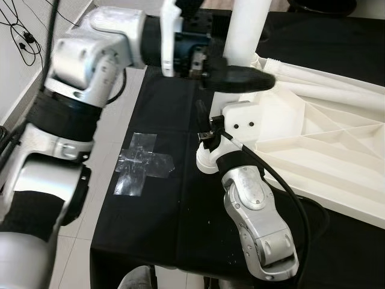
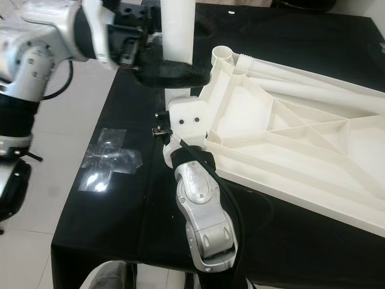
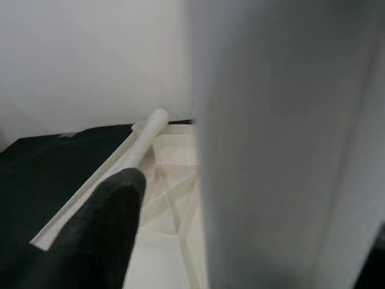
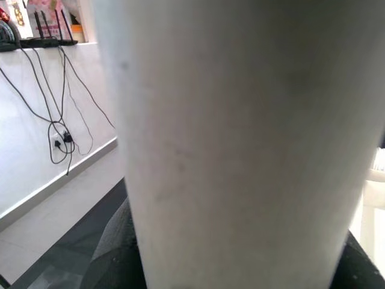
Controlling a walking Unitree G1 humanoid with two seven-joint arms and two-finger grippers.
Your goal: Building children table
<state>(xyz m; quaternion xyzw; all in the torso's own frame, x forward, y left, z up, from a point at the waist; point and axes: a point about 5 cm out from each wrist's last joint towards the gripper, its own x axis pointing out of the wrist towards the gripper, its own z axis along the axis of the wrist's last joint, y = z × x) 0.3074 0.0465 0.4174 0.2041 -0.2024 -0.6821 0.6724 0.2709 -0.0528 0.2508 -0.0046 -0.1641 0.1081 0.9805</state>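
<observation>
I judge the build to be at its first leg; the white children's table top (image 2: 289,138) lies underside up on the black tabletop (image 2: 120,198), ribs showing, and one white leg (image 2: 177,30) is held upright beside it. My left claw (image 1: 231,75) is open around that leg from the side, above my right claw; one black finger (image 3: 102,229) shows beside the tube in my left wrist view. My right claw (image 1: 207,133) is around the lower part of the leg; whether it is wide or closed I cannot tell, as the leg fills its wrist view. The leg is not seated yet. A socket (image 2: 224,55) at one corner looks empty, so I reckon most legs remain; a tape cross (image 1: 143,164) marks the cloth beside me.
</observation>
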